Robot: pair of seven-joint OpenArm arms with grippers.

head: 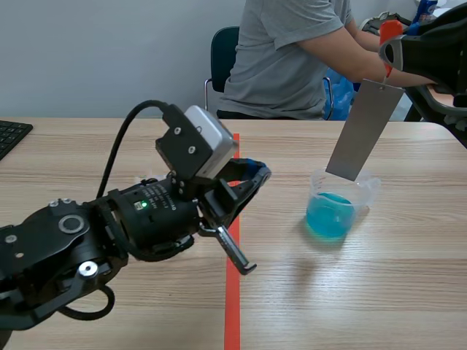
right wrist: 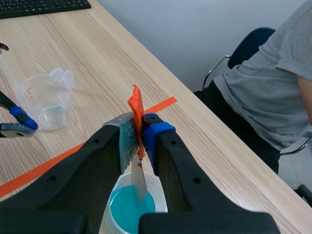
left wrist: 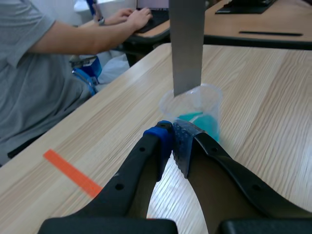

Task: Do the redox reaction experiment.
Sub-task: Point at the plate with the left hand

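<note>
A clear plastic beaker [head: 337, 208] with blue liquid stands right of the red tape line. My right gripper [head: 390, 52], raised at the far right, is shut on the orange tab [right wrist: 136, 108] of a grey metal strip [head: 363, 130]. The strip hangs tilted, its lower end at the beaker's rim above the liquid [right wrist: 127, 208]. In the left wrist view the strip [left wrist: 187, 46] stands over the beaker [left wrist: 195, 108], just ahead of my left gripper [left wrist: 171, 142]. That gripper [head: 249, 177] hovers left of the beaker, shut on nothing.
A second, empty clear beaker [right wrist: 45, 97] stands beside my left gripper's blue pad [right wrist: 22, 119]. A person in a grey shirt [head: 281, 58] sits across the table, hands at the far right. A keyboard [head: 11, 135] lies at the left edge.
</note>
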